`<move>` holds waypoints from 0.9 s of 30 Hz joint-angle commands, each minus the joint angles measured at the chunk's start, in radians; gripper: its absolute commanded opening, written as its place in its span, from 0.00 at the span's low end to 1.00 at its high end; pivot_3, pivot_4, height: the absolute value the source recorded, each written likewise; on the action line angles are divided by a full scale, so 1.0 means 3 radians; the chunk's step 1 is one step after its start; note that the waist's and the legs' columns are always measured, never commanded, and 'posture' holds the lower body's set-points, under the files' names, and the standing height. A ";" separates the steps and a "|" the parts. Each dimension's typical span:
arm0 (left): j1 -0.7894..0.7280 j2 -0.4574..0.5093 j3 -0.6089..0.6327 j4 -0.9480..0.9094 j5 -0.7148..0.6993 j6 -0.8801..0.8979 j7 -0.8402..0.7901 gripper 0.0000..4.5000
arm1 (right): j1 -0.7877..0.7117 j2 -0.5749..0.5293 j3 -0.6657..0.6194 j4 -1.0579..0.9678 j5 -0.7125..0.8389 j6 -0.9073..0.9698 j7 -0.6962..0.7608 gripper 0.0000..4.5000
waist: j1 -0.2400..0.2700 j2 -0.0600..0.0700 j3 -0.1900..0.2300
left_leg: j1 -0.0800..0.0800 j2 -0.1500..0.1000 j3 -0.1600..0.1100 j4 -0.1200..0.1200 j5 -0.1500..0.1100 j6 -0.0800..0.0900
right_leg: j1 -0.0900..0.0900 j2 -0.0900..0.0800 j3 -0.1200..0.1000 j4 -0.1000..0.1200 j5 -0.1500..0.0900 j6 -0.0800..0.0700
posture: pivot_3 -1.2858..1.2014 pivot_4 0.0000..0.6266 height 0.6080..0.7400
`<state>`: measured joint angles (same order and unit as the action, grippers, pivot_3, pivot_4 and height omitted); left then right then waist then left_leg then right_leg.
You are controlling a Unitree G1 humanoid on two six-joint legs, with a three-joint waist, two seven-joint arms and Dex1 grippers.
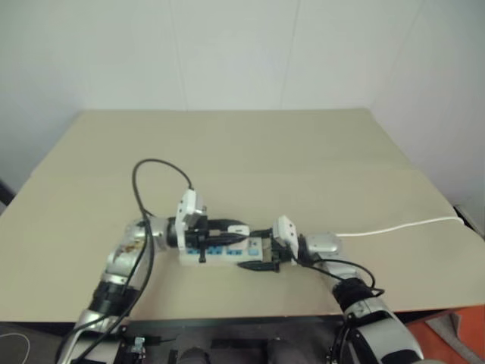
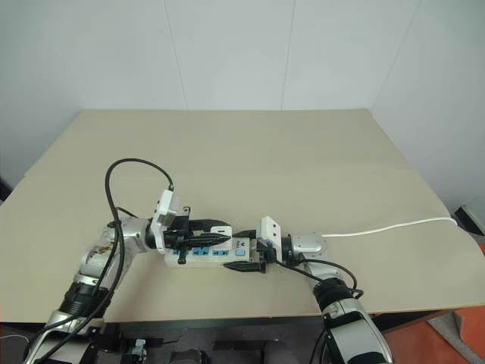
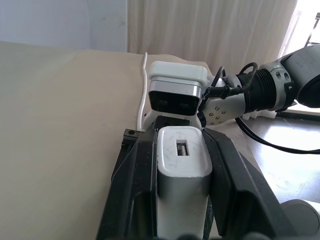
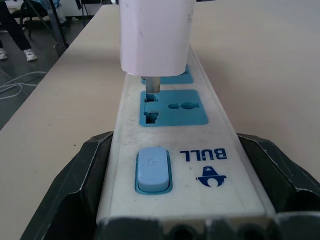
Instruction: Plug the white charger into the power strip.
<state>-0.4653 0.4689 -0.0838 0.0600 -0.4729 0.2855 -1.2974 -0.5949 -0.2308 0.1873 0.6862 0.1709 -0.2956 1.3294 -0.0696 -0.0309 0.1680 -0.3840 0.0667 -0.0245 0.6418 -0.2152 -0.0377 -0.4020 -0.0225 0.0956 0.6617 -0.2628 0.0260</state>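
Observation:
The power strip (image 4: 172, 150) lies near the table's front edge, a long white bar with blue socket faces (image 1: 218, 249). My right gripper (image 1: 261, 252) is shut on its switch end, with one black finger (image 4: 65, 185) against each long side. My left gripper (image 1: 239, 227) points toward the right one and is shut on the white charger (image 3: 182, 160). The charger (image 4: 155, 35) hangs upright over the strip. Its metal prongs are still above the slots of the socket closest to the blue switch (image 4: 152, 170).
The strip's thin white cord (image 1: 402, 225) runs right across the beige table (image 1: 265, 152) to its edge. A black cable (image 1: 151, 171) loops above my left arm. A white wall stands behind the table.

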 commanded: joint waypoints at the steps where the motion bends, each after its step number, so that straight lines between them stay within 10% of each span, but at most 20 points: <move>1: 0.0005 0.0024 0.0014 -0.0004 -0.0002 -0.0065 -0.0025 0.22 | 0.0076 -0.0040 0.0063 -0.0007 -0.0052 0.0069 0.0032 0.76 | 0.0000 0.0000 0.0000 | 0.0000 0.0000 0.0000 0.0000 0.0000 0.0000 | 0.0000 0.0000 0.0000 0.0000 0.0000 0.0000 | 0.52 0.24 1.00; 27: -0.0068 -0.0005 -0.0069 0.0354 0.0096 -0.0360 -0.0232 0.22 | 0.0083 -0.0044 0.0057 -0.0029 -0.0046 0.0085 0.0019 0.76 | 0.0001 0.0000 0.0000 | 0.0000 0.0000 0.0000 -0.0001 0.0000 0.0000 | 0.0000 0.0000 0.0000 -0.0002 -0.0005 0.0009 | 0.52 0.24 1.00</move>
<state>-0.4721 0.4691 -0.0964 0.1698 -0.4480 0.1854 -1.3579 -0.5888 -0.2339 0.1872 0.6760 0.1709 -0.2927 1.3269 -0.0695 -0.0309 0.1680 -0.3841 0.0666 -0.0244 0.6414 -0.2153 -0.0376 -0.4019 -0.0226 0.0955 0.6610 -0.2644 0.0287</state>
